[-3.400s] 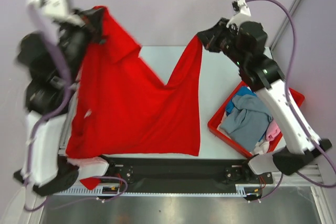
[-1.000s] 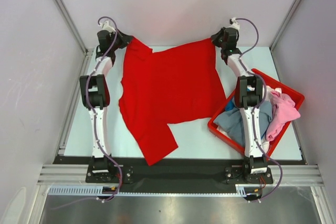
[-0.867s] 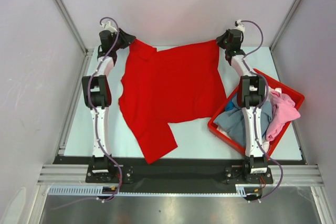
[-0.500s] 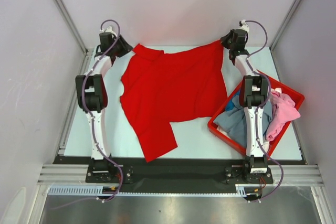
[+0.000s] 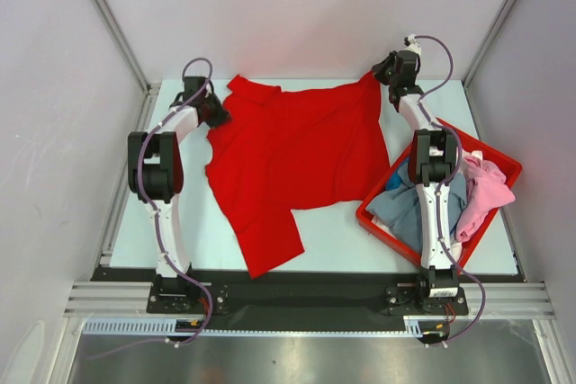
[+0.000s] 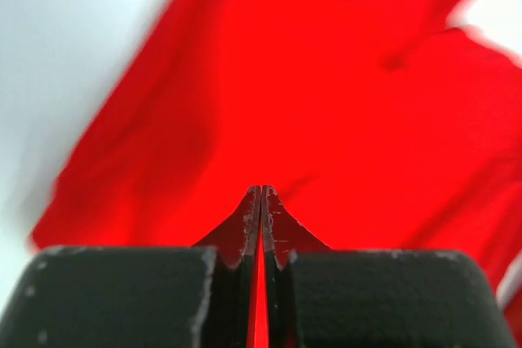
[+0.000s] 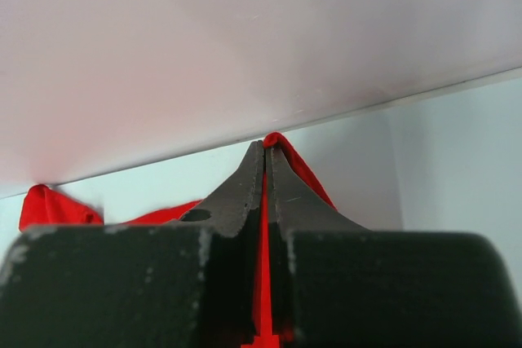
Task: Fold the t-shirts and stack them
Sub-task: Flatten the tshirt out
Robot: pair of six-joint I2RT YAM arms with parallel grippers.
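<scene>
The red t-shirt [image 5: 292, 155] was hanging in the air between both arms a few seconds ago. It now lies spread over the middle of the counter [image 5: 333, 231], with one flap reaching toward the near edge. A second ago each arm pinned a far corner of it. Since then the left arm has let its corner drop flat and has drawn back along the left edge to the shirt's left side.

The left fingers [image 6: 261, 197] are pressed together above the cloth. No fabric shows at their tips, so they look clenched on nothing. The right fingers [image 7: 265, 152] remain at the far edge of the counter, clamped on the shirt's corner, and a nub of red pokes out past their tips.

So the spreading step seems nearly done. The shirt is laid out but not smoothed, since its far edge is wavy and the right corner is lifted. No fold has been made yet.

The red bin [image 5: 373, 227] sits at the right edge of the counter, and the shirt's right hem lies just beside its far-left wall. Inside it are a grey-blue shirt [image 5: 405, 209], a pink shirt [image 5: 486, 191] draped over the rim and a bit of blue shirt [image 5: 402, 177], all unfolded. The right arm stretches across the bin. I judge that a fold from the right could drag the hem against the bin wall.
</scene>
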